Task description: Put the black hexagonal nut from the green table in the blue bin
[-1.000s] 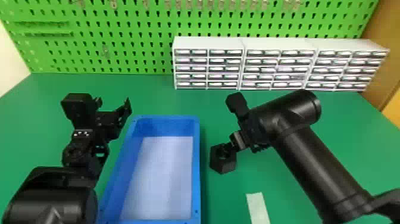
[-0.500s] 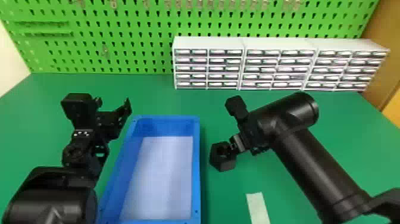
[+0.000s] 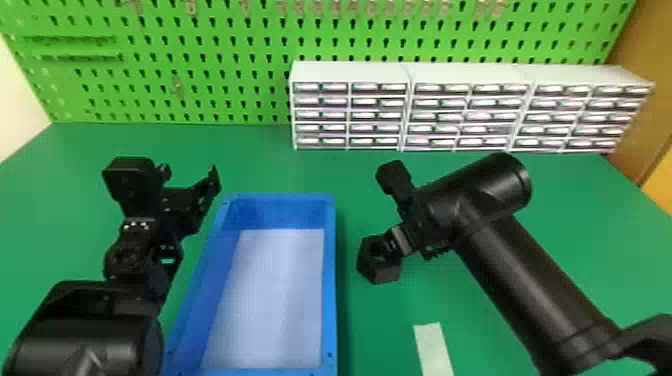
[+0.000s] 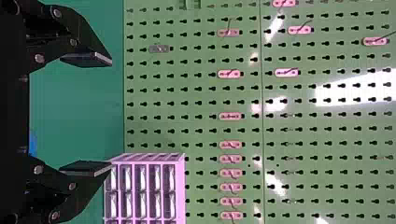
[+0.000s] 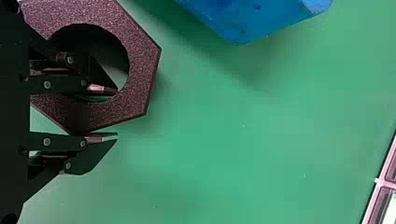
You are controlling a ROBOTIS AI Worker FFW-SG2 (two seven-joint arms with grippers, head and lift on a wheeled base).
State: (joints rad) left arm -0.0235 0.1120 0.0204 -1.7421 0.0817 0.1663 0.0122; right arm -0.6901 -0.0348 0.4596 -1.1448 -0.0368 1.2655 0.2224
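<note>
The black hexagonal nut (image 3: 378,272) is held on the green table (image 3: 370,330), just right of the blue bin (image 3: 330,280). My right gripper (image 3: 394,244) is shut on its wall. In the right wrist view, one finger of that gripper (image 5: 115,114) sits inside the hole of the nut (image 5: 142,70) and the other lies against its outer side; a corner of the bin (image 5: 243,23) is nearby. On the bin's far-left side, my left gripper (image 3: 191,176) stands parked; in the left wrist view the gripper (image 4: 110,113) is open with nothing between its fingers.
White drawer cabinets (image 3: 350,72) line the table's back right, before a green pegboard (image 3: 225,50). A pale strip (image 3: 433,350) lies on the table near the front, right of the bin. The bin's near end runs out of the head view's bottom edge.
My right gripper has moved slightly down and closed on the nut. The left arm has kept still.
</note>
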